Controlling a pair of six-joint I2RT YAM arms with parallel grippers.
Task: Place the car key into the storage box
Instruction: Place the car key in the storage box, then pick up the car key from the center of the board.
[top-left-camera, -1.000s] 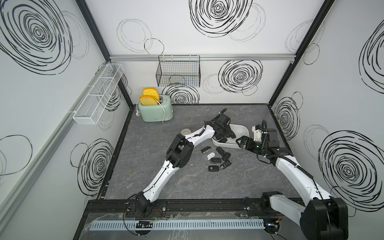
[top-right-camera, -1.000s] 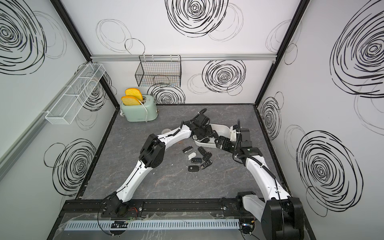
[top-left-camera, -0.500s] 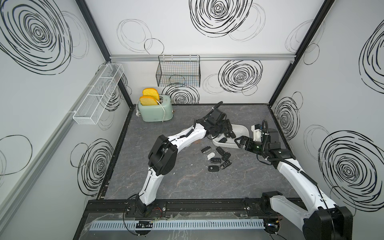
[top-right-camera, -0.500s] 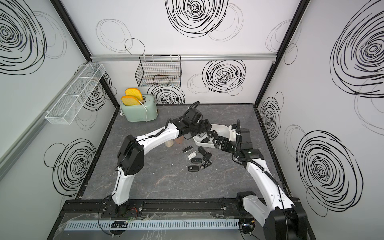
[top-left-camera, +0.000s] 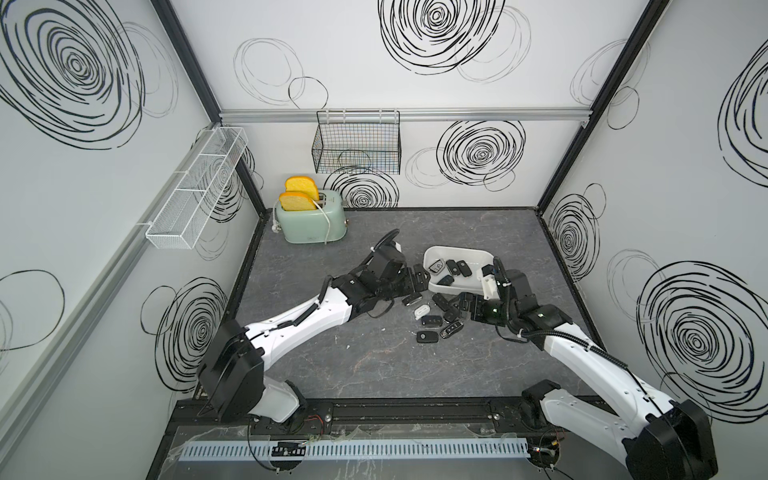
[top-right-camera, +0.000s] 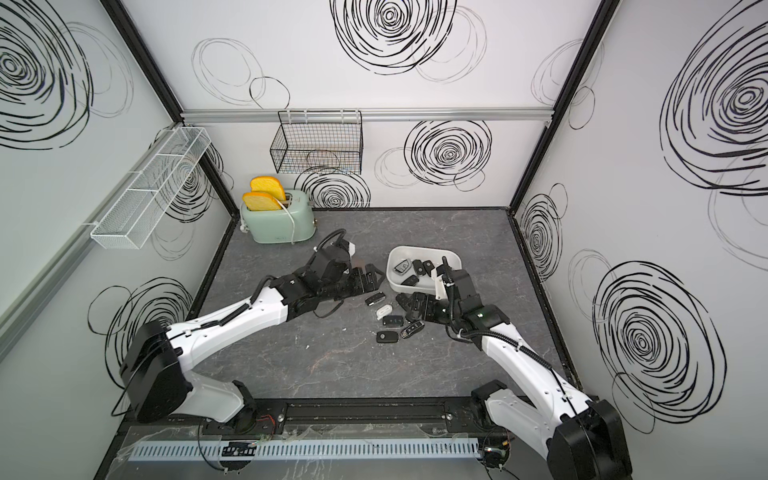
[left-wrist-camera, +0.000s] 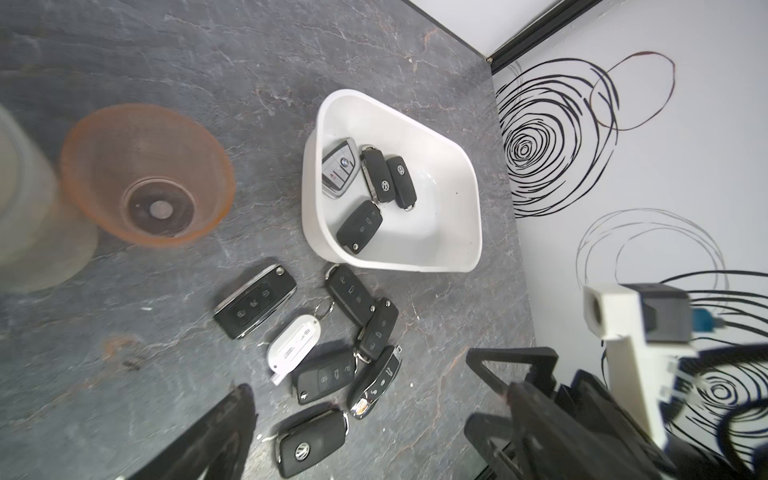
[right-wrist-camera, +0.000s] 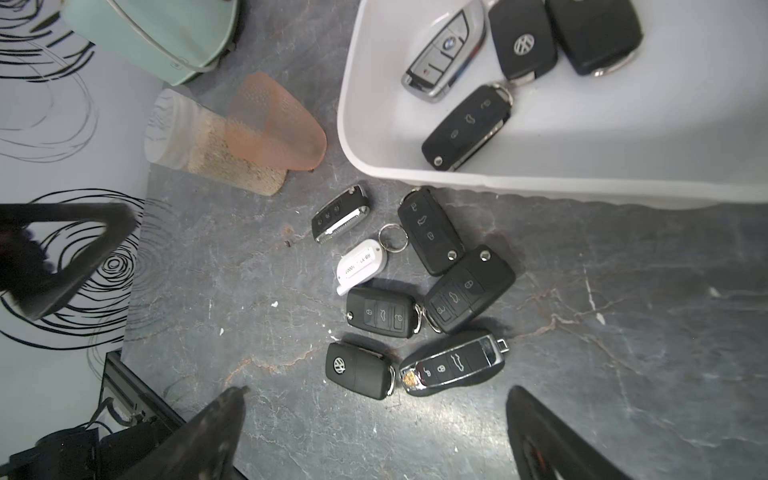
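The white storage box (top-left-camera: 457, 250) (top-right-camera: 419, 249) stands at the right of the dark table with several car keys (left-wrist-camera: 359, 224) (right-wrist-camera: 465, 129) lying inside. In front of it, several more black car keys (top-left-camera: 428, 321) (right-wrist-camera: 380, 312) and a white tag (right-wrist-camera: 360, 262) lie in a loose cluster on the table. My left gripper (top-left-camera: 419, 279) (left-wrist-camera: 365, 432) hangs open and holds nothing, just left of the box. My right gripper (top-left-camera: 460, 306) (right-wrist-camera: 378, 436) is open above the near right side of the cluster, with nothing between its fingers.
A mint toaster (top-left-camera: 309, 224) with two bread slices stands at the back left. An orange cup (left-wrist-camera: 145, 174) and a clear cup (right-wrist-camera: 187, 141) stand left of the box near the left arm. A black wire basket (top-left-camera: 357, 147) and a white mesh rack (top-left-camera: 195, 191) hang on the walls.
My left gripper has opened wide and drawn back leftward from over the storage box. My right gripper has shifted from beside the box down towards the loose keys.
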